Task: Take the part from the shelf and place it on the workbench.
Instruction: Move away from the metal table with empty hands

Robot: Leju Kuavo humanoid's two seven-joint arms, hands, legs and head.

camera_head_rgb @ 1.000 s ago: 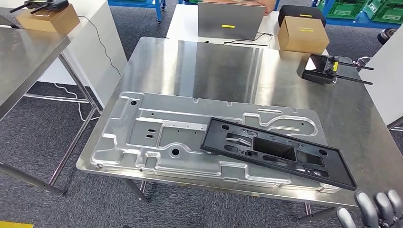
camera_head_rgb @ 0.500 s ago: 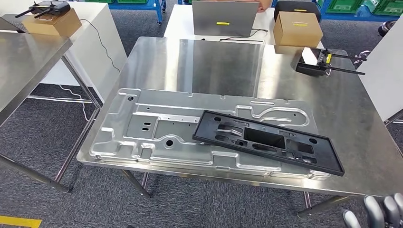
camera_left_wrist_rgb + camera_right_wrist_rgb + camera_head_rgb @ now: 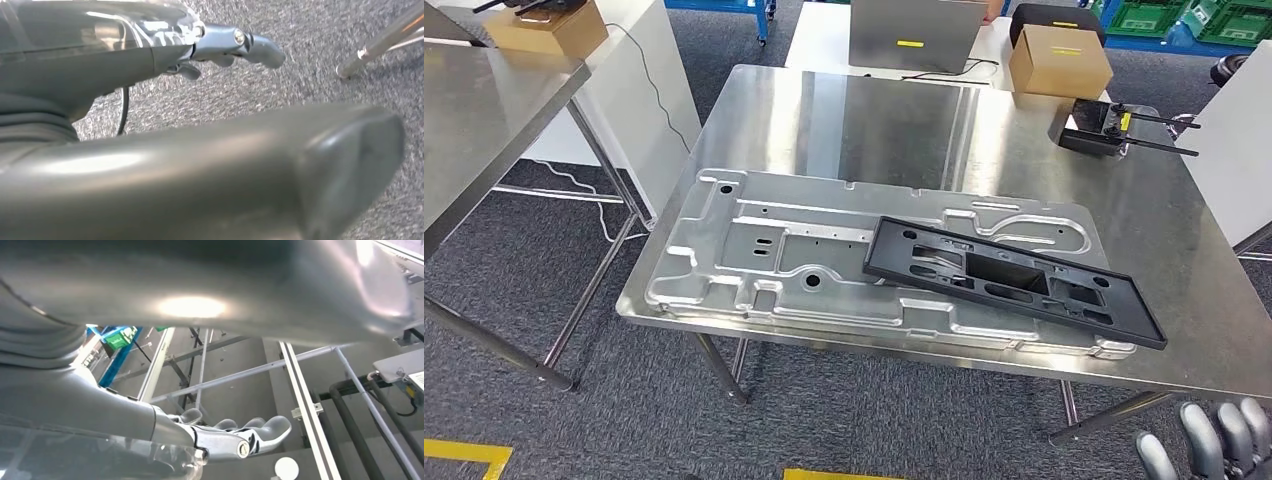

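A black plastic frame part lies flat on the steel workbench, resting across the right end of a large stamped silver panel. My right hand shows at the lower right, below the bench's front edge, with its fingers upright and apart, holding nothing. In the right wrist view that hand has its fingers stretched out and empty. My left hand hangs over grey carpet, its fingers extended with nothing in them.
On the bench's far right corner sits a black device with antennas; behind the bench is a cardboard box. A silver laptop stands on a white table behind. A second steel table is at the left, a white panel at the right.
The whole picture has shifted as the camera moved; the bench now sits slightly higher and to the right. The parts keep their places on it. My right hand stays at the lower right.
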